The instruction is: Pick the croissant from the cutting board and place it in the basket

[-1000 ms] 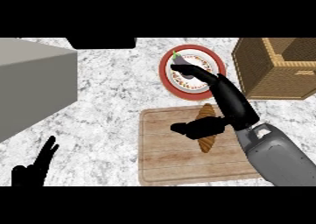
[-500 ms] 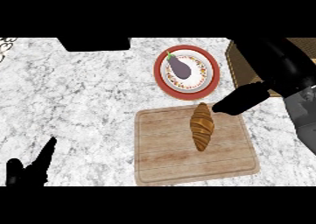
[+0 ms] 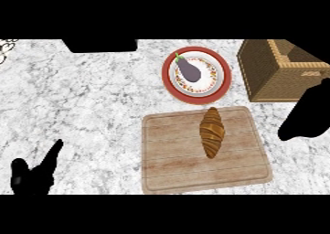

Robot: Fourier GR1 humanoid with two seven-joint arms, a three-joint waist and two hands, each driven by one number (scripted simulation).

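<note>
- Head view: the croissant (image 3: 212, 132) lies on the board (image 3: 174, 169), its long axis running almost straight up and down the view, top end toward the plate (image 3: 222, 87) with the eggplant (image 3: 188, 70).
- The right hand (image 3: 307, 119) hangs off the board's right edge, apart from the croissant; it's a dark shape, and I cannot tell how its fingers stand.
- The croissant sits to that hand's left; the basket (image 3: 262, 75) is just above it.
- The left hand (image 3: 34, 173) rests released at lower left, fingers up, far from the croissant. So the right hand is nearer.
</note>
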